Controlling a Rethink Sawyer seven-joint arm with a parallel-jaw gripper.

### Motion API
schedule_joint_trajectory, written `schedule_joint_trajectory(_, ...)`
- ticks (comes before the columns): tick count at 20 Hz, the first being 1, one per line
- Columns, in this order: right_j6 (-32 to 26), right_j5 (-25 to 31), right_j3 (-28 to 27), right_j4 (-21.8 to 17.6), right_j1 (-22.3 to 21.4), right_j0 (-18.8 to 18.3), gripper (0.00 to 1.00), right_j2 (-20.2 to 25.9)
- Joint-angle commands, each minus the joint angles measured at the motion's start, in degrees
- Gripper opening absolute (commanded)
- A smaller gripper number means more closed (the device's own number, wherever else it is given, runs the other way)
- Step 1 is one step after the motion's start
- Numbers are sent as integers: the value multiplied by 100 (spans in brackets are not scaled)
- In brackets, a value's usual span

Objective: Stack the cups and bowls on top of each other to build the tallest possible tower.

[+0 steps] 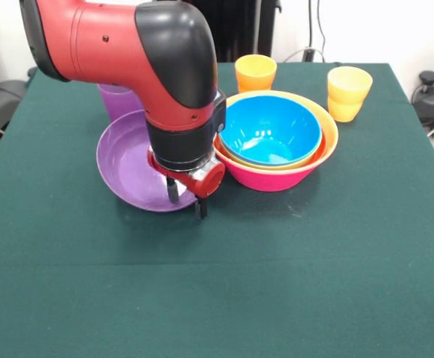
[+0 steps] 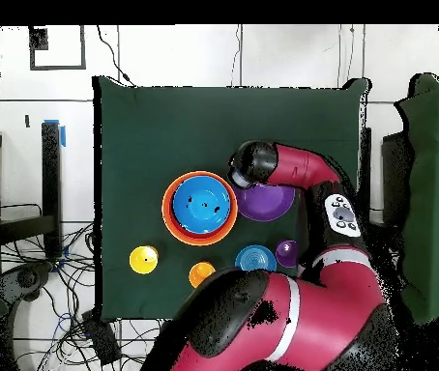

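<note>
The tower is a large pink bowl (image 1: 277, 177) with an orange bowl (image 1: 327, 127) and a blue bowl (image 1: 269, 128) nested in it; it also shows in the overhead view (image 2: 200, 207). A purple bowl (image 1: 127, 160) sits on the table just left of it (image 2: 270, 202). My gripper (image 1: 186, 201) is open, low over that bowl's near rim, one finger inside and one outside. A purple cup (image 1: 115, 101) stands behind the bowl, an orange cup (image 1: 256, 72) and a yellow cup (image 1: 349, 92) behind the tower. A small blue bowl (image 2: 255, 258) shows only overhead.
The green cloth table (image 1: 217, 298) has open room along its whole front half. In the overhead view the purple cup (image 2: 286, 253), orange cup (image 2: 201, 273) and yellow cup (image 2: 143, 258) line the robot's side. My arm (image 1: 127, 45) hides the table's far left.
</note>
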Motion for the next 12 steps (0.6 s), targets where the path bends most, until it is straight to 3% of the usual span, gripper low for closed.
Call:
schedule_joint_trajectory(1, -178, -455, -320, -396, 465, 214, 100, 156)
schedule_joint_trajectory(8, -334, -612, -335, -446, 481, 205, 100, 183)
schedule_joint_trajectory(9, -378, -662, -311, -439, 479, 175, 0, 221)
schedule_joint_trajectory(12, -424, -683, -301, -488, 451, 174, 0, 195)
